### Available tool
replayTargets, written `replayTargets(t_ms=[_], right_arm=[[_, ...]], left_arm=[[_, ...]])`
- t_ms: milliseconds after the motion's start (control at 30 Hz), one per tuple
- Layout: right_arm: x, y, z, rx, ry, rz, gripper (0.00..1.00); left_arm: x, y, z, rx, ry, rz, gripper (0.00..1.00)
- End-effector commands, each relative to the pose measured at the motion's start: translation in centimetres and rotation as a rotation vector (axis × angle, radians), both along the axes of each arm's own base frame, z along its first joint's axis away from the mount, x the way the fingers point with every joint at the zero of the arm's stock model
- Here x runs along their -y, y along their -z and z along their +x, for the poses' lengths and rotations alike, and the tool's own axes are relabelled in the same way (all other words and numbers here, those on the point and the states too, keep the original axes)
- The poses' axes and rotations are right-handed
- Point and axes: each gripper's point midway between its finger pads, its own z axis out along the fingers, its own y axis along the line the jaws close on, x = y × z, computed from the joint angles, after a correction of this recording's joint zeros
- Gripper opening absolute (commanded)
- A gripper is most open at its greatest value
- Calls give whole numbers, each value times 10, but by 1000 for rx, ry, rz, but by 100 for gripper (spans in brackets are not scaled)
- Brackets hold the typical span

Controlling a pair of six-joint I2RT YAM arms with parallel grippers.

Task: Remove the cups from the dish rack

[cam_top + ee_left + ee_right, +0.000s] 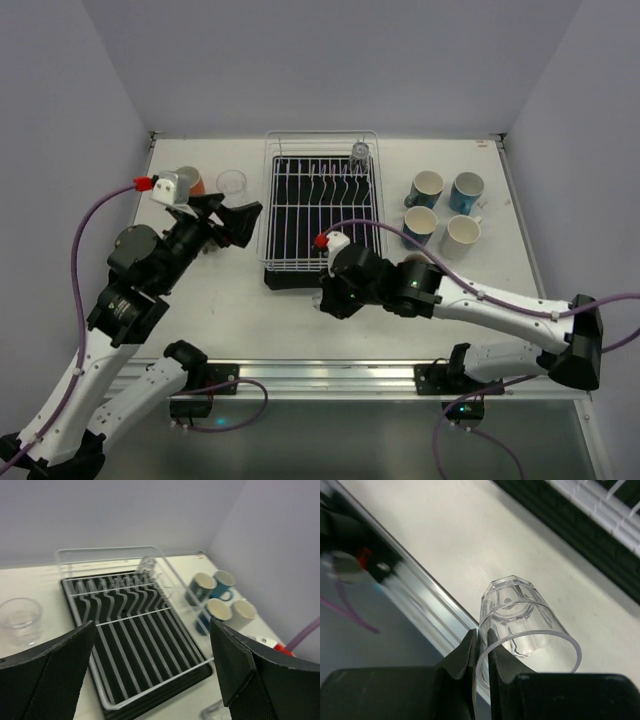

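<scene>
Since one finger [462, 656] sat inside the rim, the right gripper [481, 641] pinched the wall of the clear tumbler [520, 615], just before the dish rack [270, 205]; left gripper [152, 630] hovered spread. One glass [359, 155] sat racked, far corner.

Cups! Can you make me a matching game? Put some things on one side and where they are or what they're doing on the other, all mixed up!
Things:
1. orange cup
2. cream mug
3. faceted tumbler
4. left gripper

Places or states:
A. open, holding nothing
B. on the table, right of the dish rack
C. pinched at its rim by the right gripper
D. left of the dish rack

Pairs: 1-D, 2-B, 3-C, 4-A
</scene>
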Motion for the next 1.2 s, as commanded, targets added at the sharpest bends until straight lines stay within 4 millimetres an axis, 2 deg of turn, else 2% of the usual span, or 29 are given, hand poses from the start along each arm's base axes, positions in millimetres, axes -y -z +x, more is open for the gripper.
replayTargets(t_ms=[0, 33, 67, 100, 167, 233, 433, 733, 833, 867, 900, 1033, 1133, 1167], right_arm=[[47, 53, -16, -10, 16, -391, 0], [49, 60, -19, -18, 10, -431, 0], [48, 73, -21, -29, 1, -483, 0], [45, 79, -24, -28, -12, -507, 0], [41, 95, -24, -26, -18, -575, 0], [30, 98, -25, -6, -37, -588, 0], [5, 119, -26, 17, -69, -626, 0], [-9, 146, -30, -10, -103, -633, 7], [-10, 147, -30, -9, -106, -632, 17], [-10, 146, -29, -6, -104, -630, 24], [-10, 144, -28, -1, -101, -627, 28], [-12, 130, -25, 25, -81, -592, 38], [-18, 106, -24, 50, -61, -519, 48], [-20, 88, -22, 67, -52, -467, 51]], left_arm=[[-50, 46, 2, -72, -218, 225, 97], [-53, 55, 1, -80, -228, 232, 97], [-57, 54, -3, -66, -239, 220, 97], [-63, 57, -3, -65, -267, 221, 98], [-68, 69, -3, -78, -292, 228, 98], [-71, 80, -2, -92, -311, 239, 98], [-76, 89, -2, -86, -332, 242, 98], [-78, 90, -4, -75, -337, 233, 98], [-79, 88, -5, -70, -340, 226, 98], [-79, 87, -5, -67, -341, 225, 98], [-79, 86, -5, -64, -343, 220, 98], [-78, 82, -5, -60, -337, 215, 98], [-72, 77, -2, -63, -315, 210, 98], [-67, 74, -3, -61, -293, 205, 98]])
